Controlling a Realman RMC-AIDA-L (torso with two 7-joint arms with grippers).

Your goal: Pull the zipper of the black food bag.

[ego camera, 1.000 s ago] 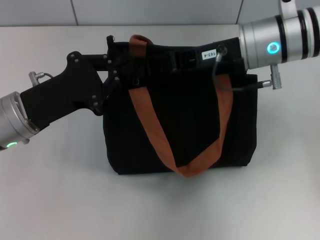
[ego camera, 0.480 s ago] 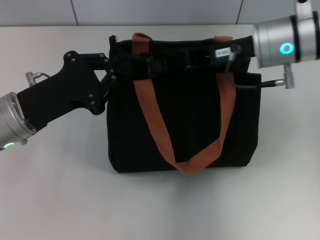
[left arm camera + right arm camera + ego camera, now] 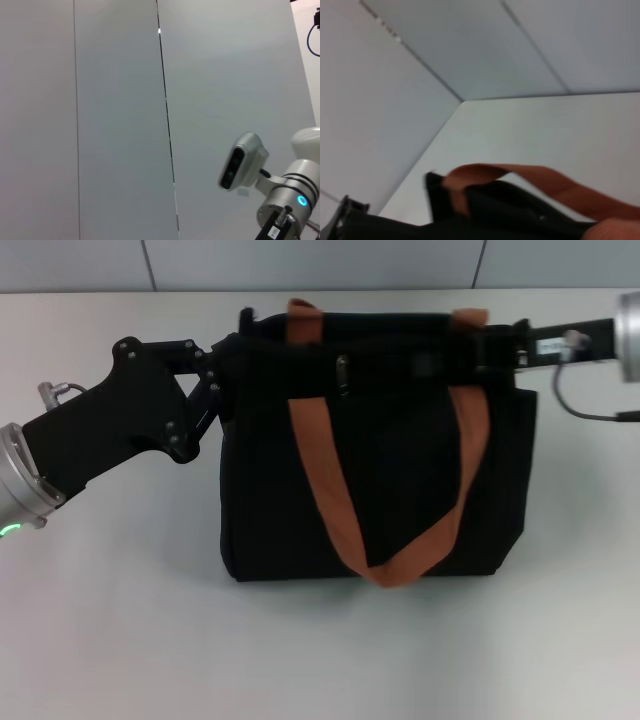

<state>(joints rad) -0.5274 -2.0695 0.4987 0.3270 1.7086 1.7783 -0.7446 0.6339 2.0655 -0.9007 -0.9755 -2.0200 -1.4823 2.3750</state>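
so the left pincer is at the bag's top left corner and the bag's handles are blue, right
Not quite: the handles of the black food bag are rust-orange, as the head view shows. The left pincer is indeed at the bag's top left corner.

The head view looks down from above and in front at the black food bag (image 3: 375, 460), taking in all of it. The left wrist view faces up and away toward a wall. The right wrist view sits low and close beside the bag's top edge, sharing its orange handle (image 3: 540, 180).
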